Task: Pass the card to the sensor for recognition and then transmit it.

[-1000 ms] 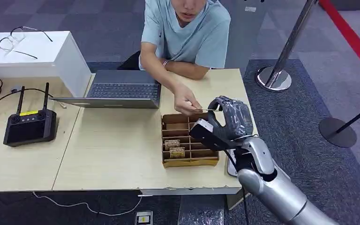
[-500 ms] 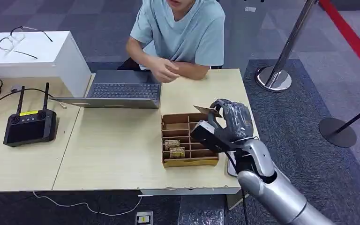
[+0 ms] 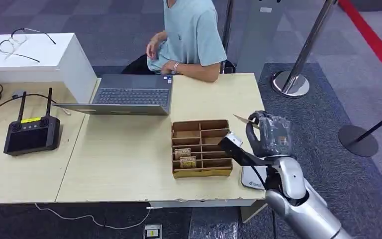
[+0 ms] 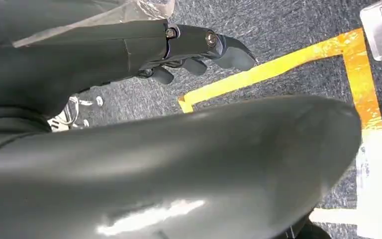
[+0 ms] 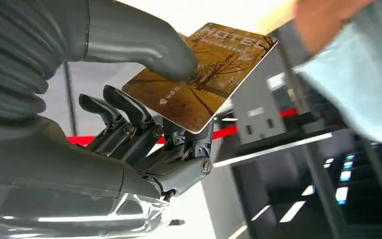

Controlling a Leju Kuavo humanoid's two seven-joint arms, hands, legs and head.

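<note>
**Card now in the robot's keeping**

The right robot hand (image 3: 270,135) pinched the golden-brown plastic hotel card (image 5: 201,74) between thumb and fingers, having carried it rightward off the cardboard divider box (image 3: 201,147) toward the bench (image 3: 124,159) edge. The person (image 3: 191,37) had let go and withdrawn. A white flat device (image 3: 252,178) below was possibly the sensor. The left robot hand (image 4: 199,50) hung with fingers curled, holding nothing.

The card (image 5: 201,74) is a thin rectangle printed with a golden-brown picture of bare trees and the word HOTEL along one short edge. It is pinched in the right robot hand (image 3: 268,133), the thick thumb pressing on its printed face and dark fingers (image 5: 129,112) underneath. Its free end sticks out past the fingertips. The white sensor (image 3: 252,178) lies flat on the counter (image 3: 124,164), just below that robot hand, apart from the card.
</note>
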